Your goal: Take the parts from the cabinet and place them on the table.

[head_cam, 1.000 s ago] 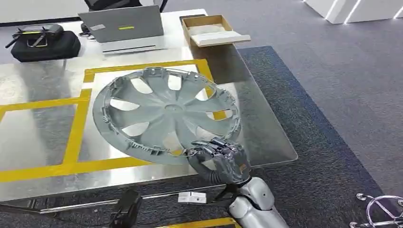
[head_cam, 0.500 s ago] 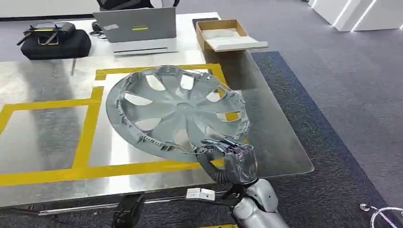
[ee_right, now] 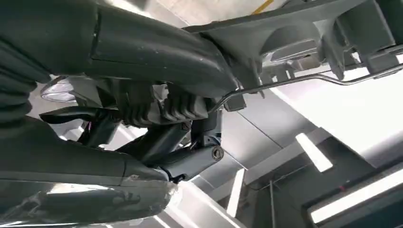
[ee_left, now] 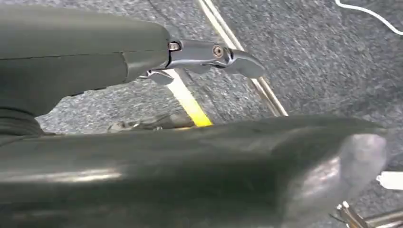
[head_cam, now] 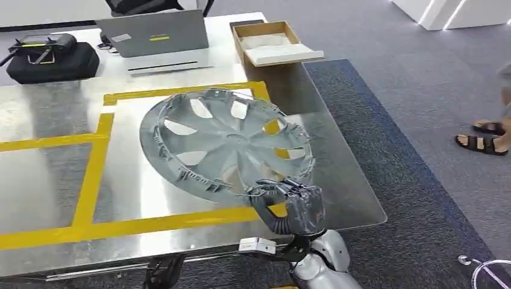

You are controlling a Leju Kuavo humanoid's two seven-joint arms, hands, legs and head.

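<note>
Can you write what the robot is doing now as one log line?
right robot hand: grips wheel cover rim | cover: over table, tilted

- Grey laptop [head_cam: 153, 35], lid up, at far table edge
- Black zip case [head_cam: 49, 59] w/ controller on top, far left
- Open cardboard box [head_cam: 272, 42], white insert, far right corner
- Person's sandalled feet [head_cam: 485, 137] on grey carpet [head_cam: 385, 66]
- Yellow tape lines [head_cam: 96, 162] on metal top

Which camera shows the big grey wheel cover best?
The head view. There you see the whole wheel cover over the shiny table, with the right hand gripping its near rim. The right wrist view catches just a close piece of its rim and wire ring. The left wrist view looks at carpet instead.
</note>
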